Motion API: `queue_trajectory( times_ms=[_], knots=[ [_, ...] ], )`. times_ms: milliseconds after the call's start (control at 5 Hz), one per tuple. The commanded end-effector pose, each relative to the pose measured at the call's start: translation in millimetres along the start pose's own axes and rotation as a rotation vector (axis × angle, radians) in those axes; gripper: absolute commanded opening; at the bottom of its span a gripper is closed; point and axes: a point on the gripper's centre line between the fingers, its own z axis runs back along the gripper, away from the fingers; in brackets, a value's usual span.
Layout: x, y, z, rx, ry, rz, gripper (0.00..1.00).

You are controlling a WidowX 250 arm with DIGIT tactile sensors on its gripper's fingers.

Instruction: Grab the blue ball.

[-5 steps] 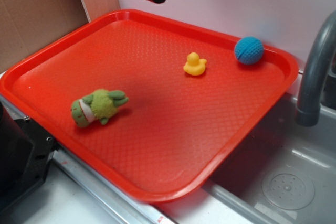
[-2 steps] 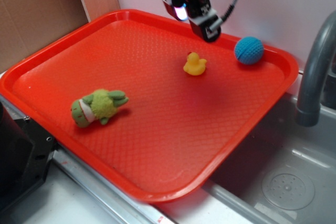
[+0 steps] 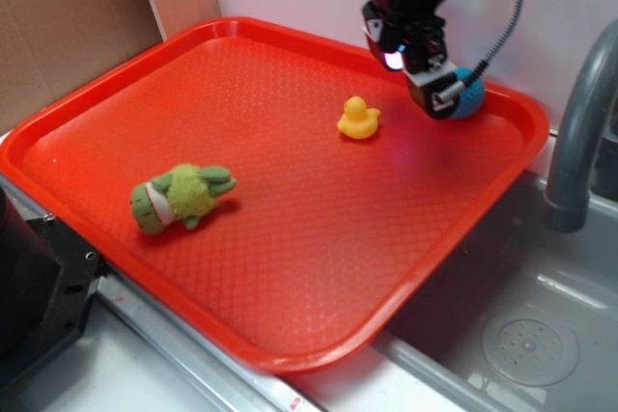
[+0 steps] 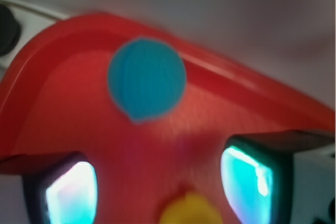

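Note:
The blue ball (image 3: 472, 100) lies in the far right corner of the red tray (image 3: 290, 258), mostly covered in the exterior view by my gripper (image 3: 432, 92), which hangs just in front and left of it. In the wrist view the ball (image 4: 147, 78) sits ahead of the gripper (image 4: 160, 187), near the tray rim (image 4: 247, 77). The jaws stand wide apart, so the gripper is open with nothing held. The view is blurred.
A yellow duck (image 3: 358, 119) sits left of the gripper and shows low between the fingers (image 4: 189, 211). A green plush toy (image 3: 179, 197) lies at the tray's left. A grey faucet (image 3: 579, 132) and sink (image 3: 531, 335) stand to the right.
The gripper has swung right and downward, from above the tray's far left rim, past the duck, to just beside the blue ball. The toys have not moved.

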Motion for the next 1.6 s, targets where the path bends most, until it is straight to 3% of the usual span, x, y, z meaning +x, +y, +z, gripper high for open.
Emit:
queue_trajectory(
  times_ms=[0,200,400,600,1000,1200,1400],
  knots=[
    [36.7,-3.3,15.7,0.050,-0.112,-0.046,1.00],
    [37.8,-0.2,12.7,-0.005,-0.100,-0.077,0.00],
    [38.8,5.1,2.7,-0.026,-0.065,-0.173,0.00],
    [35.1,7.8,6.0,-0.018,-0.076,-0.165,0.00],
    [-11.9,17.7,87.2,0.058,-0.131,0.024,0.00],
    [-46.8,31.3,133.0,0.145,-0.083,0.258,0.00],
    [-82.0,54.2,157.2,0.157,0.101,0.501,0.00]
  ],
)
